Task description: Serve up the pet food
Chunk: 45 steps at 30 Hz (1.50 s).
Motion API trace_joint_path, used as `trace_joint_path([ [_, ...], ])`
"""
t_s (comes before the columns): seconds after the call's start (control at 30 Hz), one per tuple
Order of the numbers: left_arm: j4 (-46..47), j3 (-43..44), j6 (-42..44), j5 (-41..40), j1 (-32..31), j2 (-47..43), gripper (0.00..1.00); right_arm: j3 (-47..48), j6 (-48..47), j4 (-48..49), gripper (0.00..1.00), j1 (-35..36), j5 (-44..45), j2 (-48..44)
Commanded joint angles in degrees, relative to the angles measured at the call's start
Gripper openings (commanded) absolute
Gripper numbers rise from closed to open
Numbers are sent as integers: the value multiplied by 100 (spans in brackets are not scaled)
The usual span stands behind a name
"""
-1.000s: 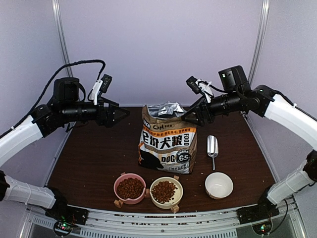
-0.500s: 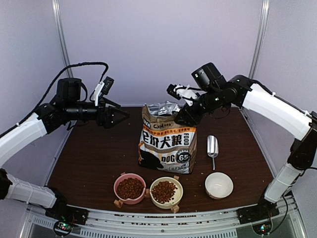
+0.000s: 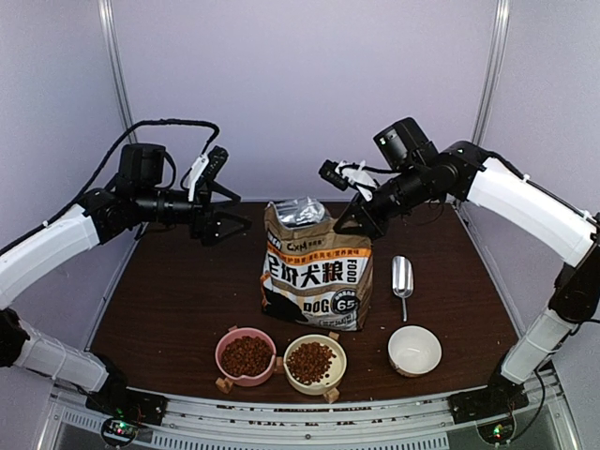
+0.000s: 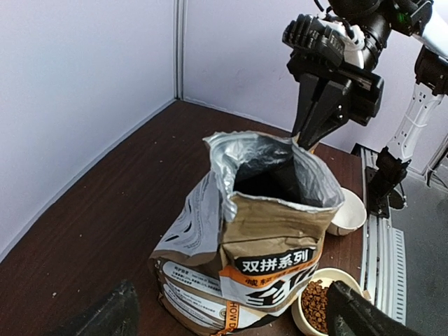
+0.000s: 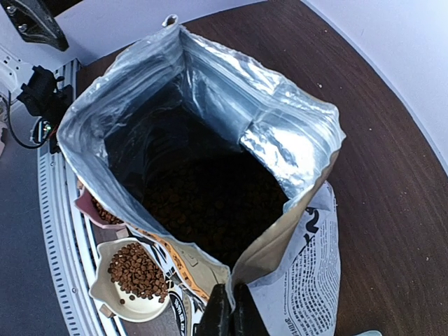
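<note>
Dark wooden desk point(image 3: 169, 300) seen from above, with two robot arms reaching in from the near corners.

At desk centre, an upright kraft bag point(image 3: 314, 281) with an orange band and a wide-open foil mouth. Inside the bag, visible from the right wrist view, a dark heap of kibble point(image 5: 210, 203). More kibble heaped in a pink bowl point(image 3: 246, 355) and a cream bowl point(image 3: 310, 361), side by side along the near edge, just in front of the bag. Further right along the same edge, apart from those two, a white bowl point(image 3: 414, 349). Behind the white bowl and just right of the bag, a metal scoop point(image 3: 401, 277) lying flat on the desk.

Right arm point(image 3: 506, 192) bent in from the right edge, with right jaws pinched tight on the bag's top rim at its right-hand corner, clamping the foil edge.

Left arm point(image 3: 56, 244) hovering over the far left part of the desk, with left jaws spread wide, gripping nothing, pointed toward the bag and well apart from it.
</note>
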Motion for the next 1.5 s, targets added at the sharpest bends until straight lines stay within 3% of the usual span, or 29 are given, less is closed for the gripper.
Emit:
trace_joint_path([
  [0.0,170,468,445,596,32,519,95,-58,-37,849,0,-75,-1339,-597],
  [0.33,-332,1483,1125,1400,-228,1715,95,-400,17,973,0,-335,-1634,-739],
  [0.53,-560,2093,1192,1592,-512,2500,85,-512,56,1035,0,-419,-1713,-807],
  [0.77,-892,2463,1245,1602,-682,2852,46,-563,147,1101,0,-454,-1577,-963],
  [0.97,-1187,2512,1263,1342,-681,2583,0,-415,389,1138,0,-465,-791,-1105],
  [1.1,-1196,2416,1184,1232,-592,2081,0,0,345,827,0,-465,-9,-1004],
  [1.3,-480,2016,413,1643,-307,1390,0,253,245,622,0,-516,763,-764],
  [1.47,-603,2007,211,2078,-306,1425,0,519,299,388,0,-506,369,-478],
])
